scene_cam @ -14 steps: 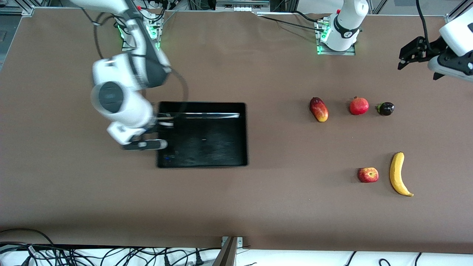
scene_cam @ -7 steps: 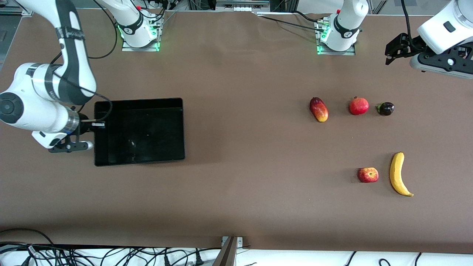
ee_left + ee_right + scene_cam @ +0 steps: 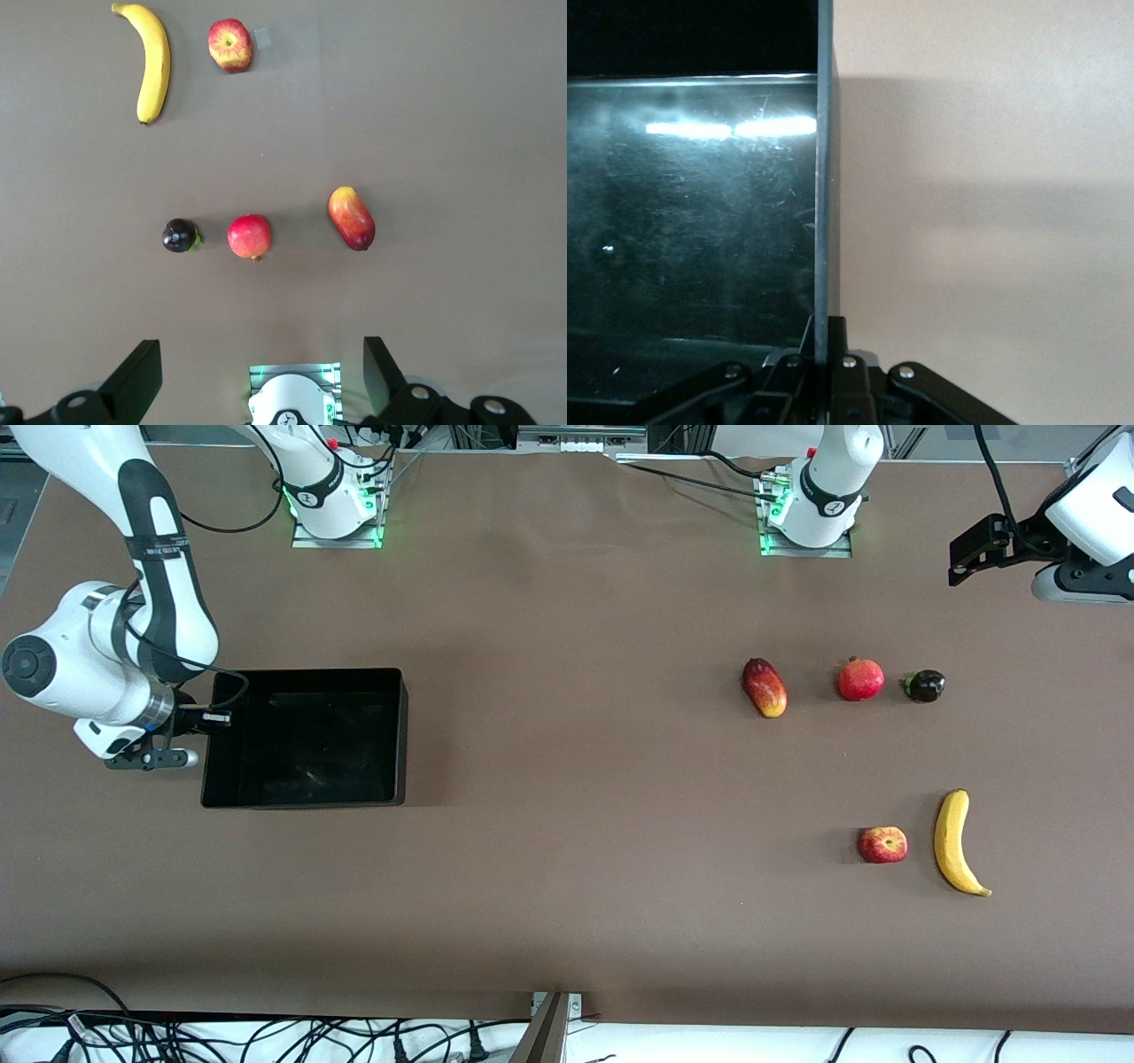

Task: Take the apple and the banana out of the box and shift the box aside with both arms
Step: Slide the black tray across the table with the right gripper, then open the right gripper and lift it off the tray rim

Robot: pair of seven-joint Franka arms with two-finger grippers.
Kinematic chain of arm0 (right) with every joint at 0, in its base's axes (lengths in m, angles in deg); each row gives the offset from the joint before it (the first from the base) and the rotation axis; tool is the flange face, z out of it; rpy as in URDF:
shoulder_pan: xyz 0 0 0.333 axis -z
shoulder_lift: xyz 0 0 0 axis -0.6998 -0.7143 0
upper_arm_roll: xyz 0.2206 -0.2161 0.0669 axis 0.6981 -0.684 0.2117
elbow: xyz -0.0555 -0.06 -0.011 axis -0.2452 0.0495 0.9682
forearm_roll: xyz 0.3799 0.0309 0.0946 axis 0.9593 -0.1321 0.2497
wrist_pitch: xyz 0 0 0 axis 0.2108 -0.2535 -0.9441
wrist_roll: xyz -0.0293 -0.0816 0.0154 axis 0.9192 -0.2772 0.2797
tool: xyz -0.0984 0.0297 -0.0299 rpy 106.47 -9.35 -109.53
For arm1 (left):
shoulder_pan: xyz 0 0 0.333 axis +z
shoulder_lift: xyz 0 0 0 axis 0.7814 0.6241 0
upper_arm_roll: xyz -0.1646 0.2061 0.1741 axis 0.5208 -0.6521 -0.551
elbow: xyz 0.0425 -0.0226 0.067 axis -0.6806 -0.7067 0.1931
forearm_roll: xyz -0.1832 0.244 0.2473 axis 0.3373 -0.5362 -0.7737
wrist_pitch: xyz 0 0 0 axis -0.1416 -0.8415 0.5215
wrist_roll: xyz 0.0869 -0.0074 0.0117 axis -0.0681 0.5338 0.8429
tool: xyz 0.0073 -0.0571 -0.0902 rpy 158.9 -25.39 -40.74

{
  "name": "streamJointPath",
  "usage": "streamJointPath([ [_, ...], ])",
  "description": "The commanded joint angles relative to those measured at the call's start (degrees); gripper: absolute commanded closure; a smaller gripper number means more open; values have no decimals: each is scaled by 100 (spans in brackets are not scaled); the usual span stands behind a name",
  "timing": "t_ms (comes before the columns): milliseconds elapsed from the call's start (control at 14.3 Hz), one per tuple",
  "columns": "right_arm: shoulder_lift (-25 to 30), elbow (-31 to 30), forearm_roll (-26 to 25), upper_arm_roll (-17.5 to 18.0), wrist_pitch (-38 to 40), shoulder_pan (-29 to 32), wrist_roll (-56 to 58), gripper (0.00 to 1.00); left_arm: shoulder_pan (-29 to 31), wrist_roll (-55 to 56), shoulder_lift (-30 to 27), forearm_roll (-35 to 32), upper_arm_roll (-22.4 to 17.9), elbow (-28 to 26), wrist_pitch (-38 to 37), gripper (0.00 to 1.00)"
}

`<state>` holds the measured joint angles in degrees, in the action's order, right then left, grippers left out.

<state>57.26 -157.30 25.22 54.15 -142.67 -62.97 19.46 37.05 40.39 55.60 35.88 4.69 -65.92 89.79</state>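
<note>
Right wrist view shows the right gripper [image 3: 824, 332] clamped on the box [image 3: 691, 221] wall at its end; left gripper [image 3: 261, 376], fingers apart, waits over the fruit.

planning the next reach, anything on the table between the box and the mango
Nothing: in the front view the stretch of table between the box and the mango is bare brown surface.

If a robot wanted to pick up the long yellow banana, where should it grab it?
Probably around the middle of the long curved yellow banana, coming straight down from above with the gripper fingers across its narrow width. It lies flat on the brown table, and the small red apple beside it sits apart, likely leaving finger room.
</note>
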Motion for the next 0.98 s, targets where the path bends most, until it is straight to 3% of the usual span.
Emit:
streamJointPath([
  [0,162,-426,177,16,-368,-8,177,100,27,86,-141,124,-28,-83,-68,0],
  [70,162,-418,185,16,-351,-8,169,92,45,95,-141,202,-46,-92,-68,0],
  [140,162,-400,186,16,-342,-16,160,49,54,86,-132,221,-54,-92,-68,0],
  [210,179,-374,194,25,-324,-25,134,31,158,86,-132,221,-28,-118,-68,0],
  [280,214,-304,194,42,-307,-43,99,3,177,86,-123,221,-19,-136,-59,0],
  [421,276,28,194,86,16,-104,55,0,186,86,-123,221,-19,-136,-68,0],
  [631,285,1038,107,60,1376,-227,-498,0,186,77,-123,221,-19,-145,-68,0],
  [911,793,1786,-147,42,2784,-385,-1103,0,194,77,-123,221,-28,-154,-68,0],
])
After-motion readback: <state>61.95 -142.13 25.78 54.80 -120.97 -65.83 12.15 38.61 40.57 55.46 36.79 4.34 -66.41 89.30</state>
